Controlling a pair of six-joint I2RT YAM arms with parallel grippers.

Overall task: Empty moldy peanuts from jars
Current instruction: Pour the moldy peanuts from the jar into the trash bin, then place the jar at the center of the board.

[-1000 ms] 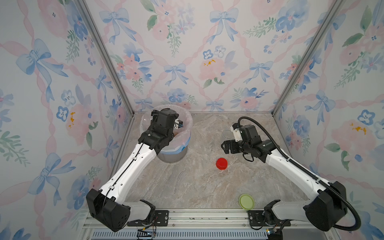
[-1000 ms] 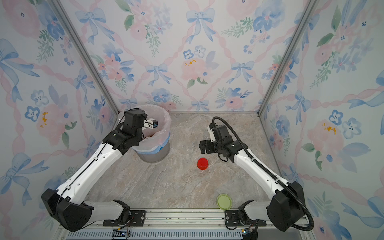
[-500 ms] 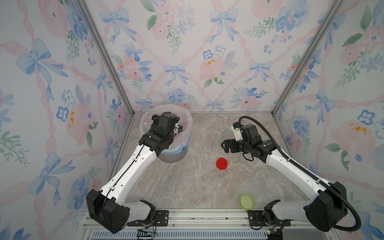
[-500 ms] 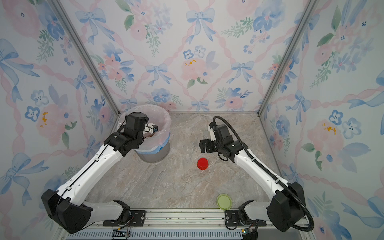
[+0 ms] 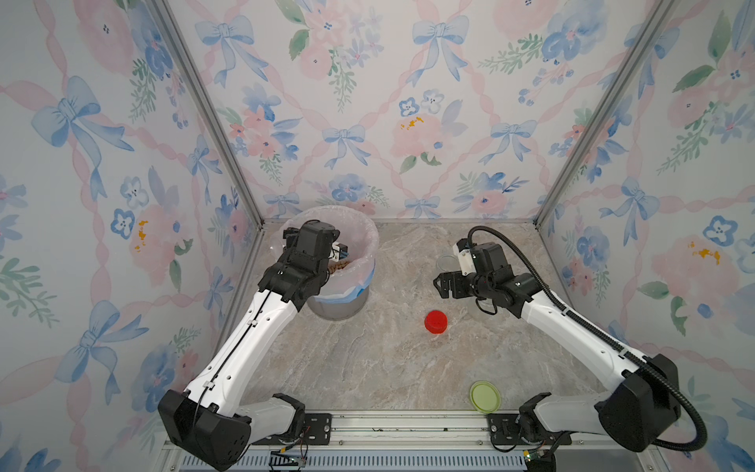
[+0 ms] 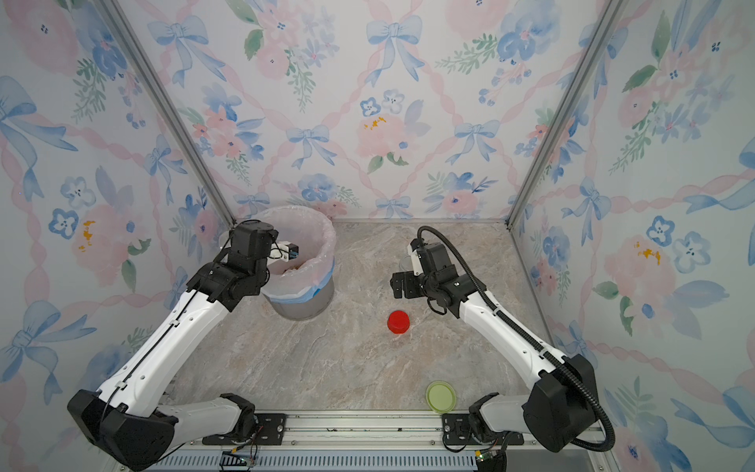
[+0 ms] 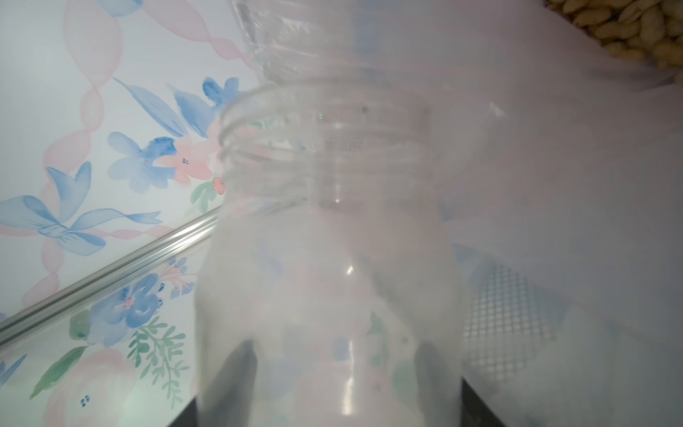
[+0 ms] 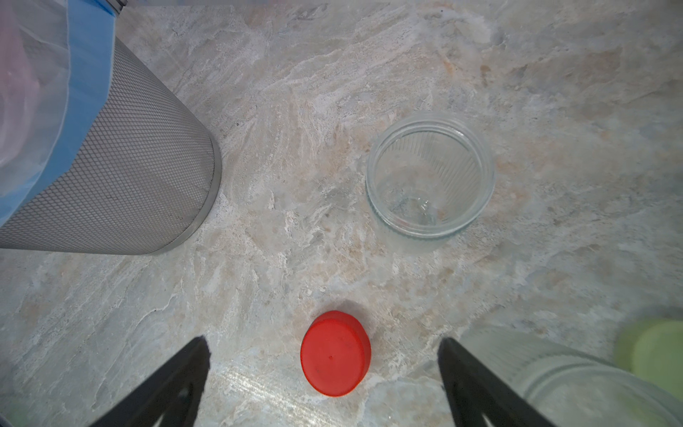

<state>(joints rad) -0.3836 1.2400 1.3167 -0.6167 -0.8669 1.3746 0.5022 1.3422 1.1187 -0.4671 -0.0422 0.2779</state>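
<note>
Left wrist cam: jar [image 7: 329, 229] looks empty, clamped in left gripper [image 7: 332, 369]. Long axis runs straight out from jaws, mouth at bin's left rim, peanuts [image 7: 628, 29] beyond. Left arm nearer bin. Right gripper [image 8: 324, 345] spread wide, holding nothing, near 2nd jar [image 8: 430, 173].

Standing at the front rail, with 12 o'clock at the back wall. A bag-lined mesh bin [image 5: 339, 306] stands on the table [image 5: 367, 367] at 10 o'clock, with peanuts [image 7: 628, 29] inside it. The left gripper [image 7: 332, 347] holds a jar [image 7: 332, 222] over the bin's mouth. An upright jar [image 8: 430, 177] stands at 1 o'clock. A cap [image 5: 436, 321] lies just right of centre, in front of that jar. A third jar [image 8: 576, 380] sits near 3 o'clock, partly under the right arm. A second lid [image 5: 485, 396] lies at 5 o'clock by the front edge.
</note>
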